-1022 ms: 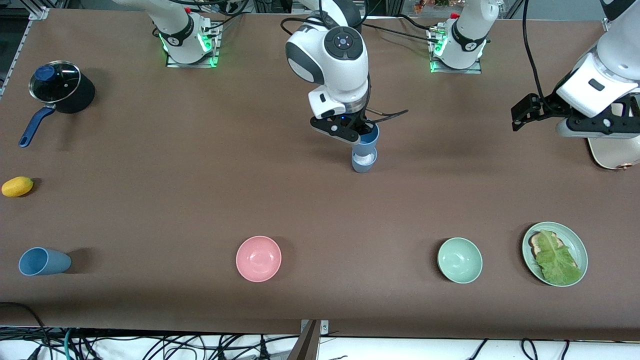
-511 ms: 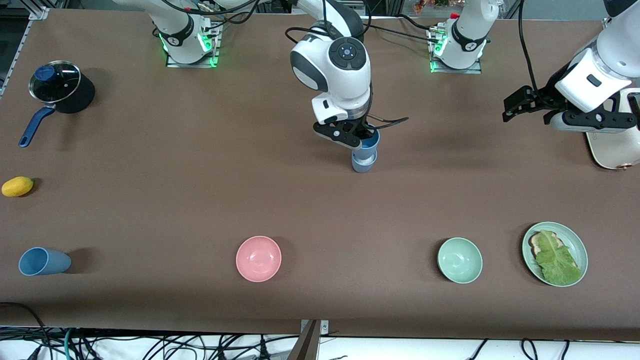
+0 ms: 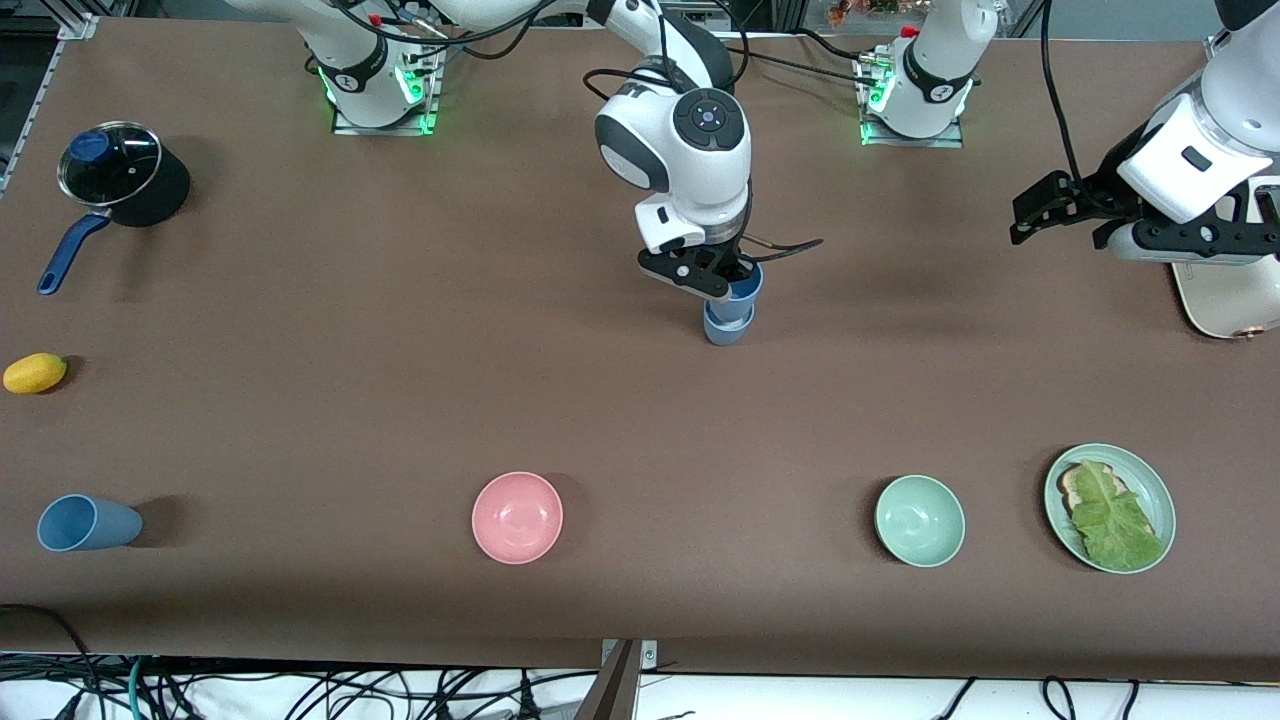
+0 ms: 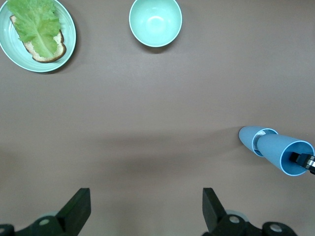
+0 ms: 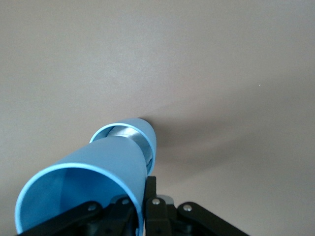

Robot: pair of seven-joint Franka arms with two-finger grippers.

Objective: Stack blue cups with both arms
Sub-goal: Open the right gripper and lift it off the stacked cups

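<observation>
Held blue cup (image 3: 742,286) now lower into standing cup (image 3: 724,328) — right end effector (image 3: 722,280) gripping (left end effector (image 3: 1060,205) wide, waiting)

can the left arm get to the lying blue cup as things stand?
Probably not. The lying cup is at the right arm's end of the table; the left end effector, open, hangs over the other end, with the right arm between.

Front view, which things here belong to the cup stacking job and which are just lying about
Job:
- held blue cup, gripped by the right tool, going into the standing blue cup
- blue cup on its side
- left tool, open, waiting

Lying about:
- pink bowl
- green bowl
- plate with lettuce toast
- lemon
- lidded saucepan
</observation>
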